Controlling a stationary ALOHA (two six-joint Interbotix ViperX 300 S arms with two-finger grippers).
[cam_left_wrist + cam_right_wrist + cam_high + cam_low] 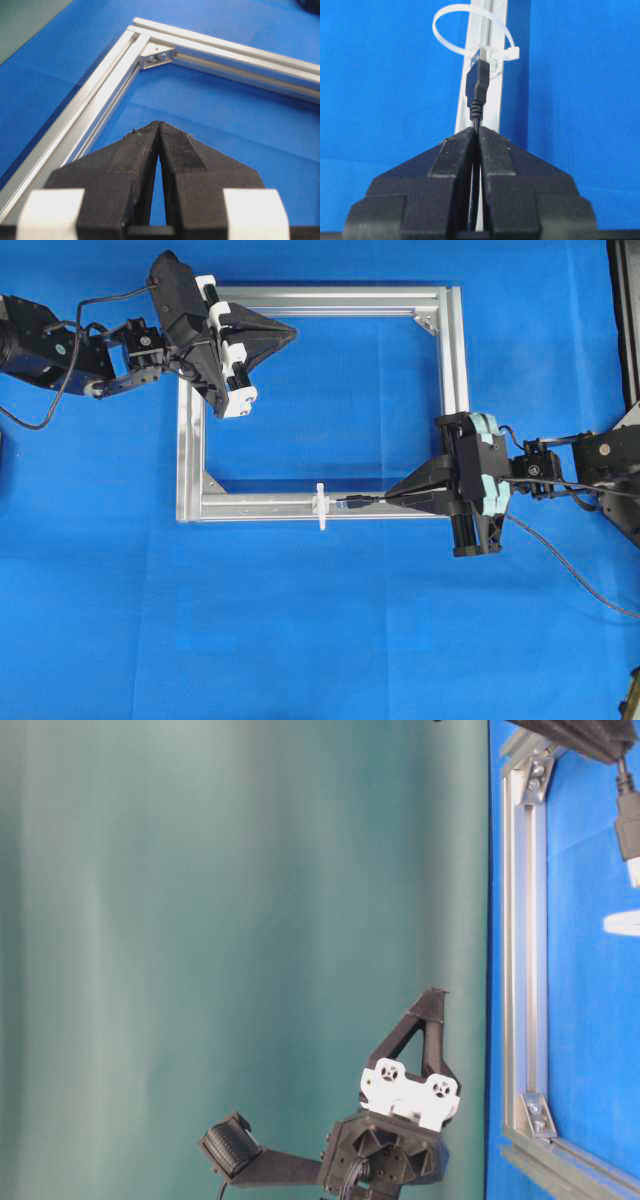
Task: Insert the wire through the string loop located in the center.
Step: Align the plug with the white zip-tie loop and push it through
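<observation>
The right gripper (392, 499) clamps the wire (476, 87) just behind its plug, jaws pressed tight on the black cable, and holds it level above the near rail of the aluminium frame (188, 455) on the blue counter (330, 620). In the right wrist view the plug's metal tip sits right at the string loop (472, 31), a white tie standing upright on the rail; the tip appears to meet the loop's base, roughly where the tie's head is, but whether it has entered the ring cannot be told from that angle. From overhead, the plug's tip lies just beside the loop (321, 506) on its right, with a sliver of rail between them, which suggests the threading is not yet done.

The rest of the wire trails off to the right behind the gripper and off the counter's edge.

The left gripper (290, 334) hovers over the frame's far left corner, well apart from the loop, its jaws shut on nothing.

By this reading, pickup and alignment are complete; what remains is to push the plug through the ring and draw some cable after it.
</observation>
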